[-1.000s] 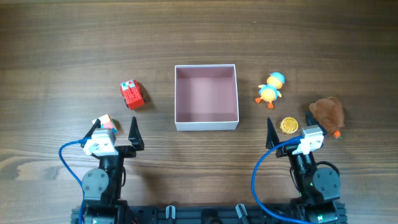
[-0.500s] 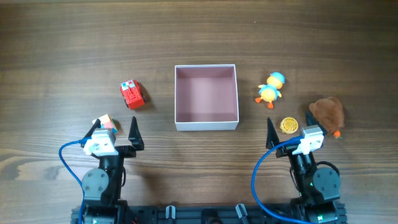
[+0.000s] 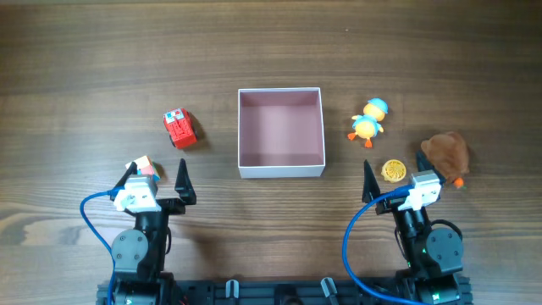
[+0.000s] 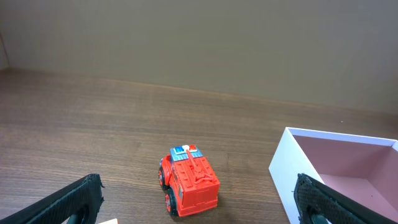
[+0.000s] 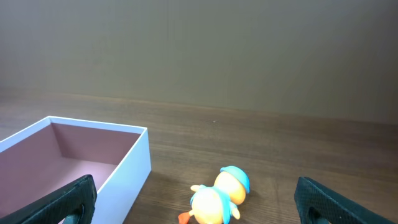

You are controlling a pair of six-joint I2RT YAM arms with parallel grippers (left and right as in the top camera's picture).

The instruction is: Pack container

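container (image 3: 281, 133) at centre of table (image 3: 85, 51) | left claw (image 3: 158, 176) released, spread wide, near edge | right claw (image 3: 395, 180) released, spread wide, near edge | truck (image 3: 179, 128) left of container | duck (image 3: 369, 119) right of it

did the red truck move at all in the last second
No. The red toy truck sits in the same spot in the overhead view, at the same gap to the left of the container, pointing the same way.
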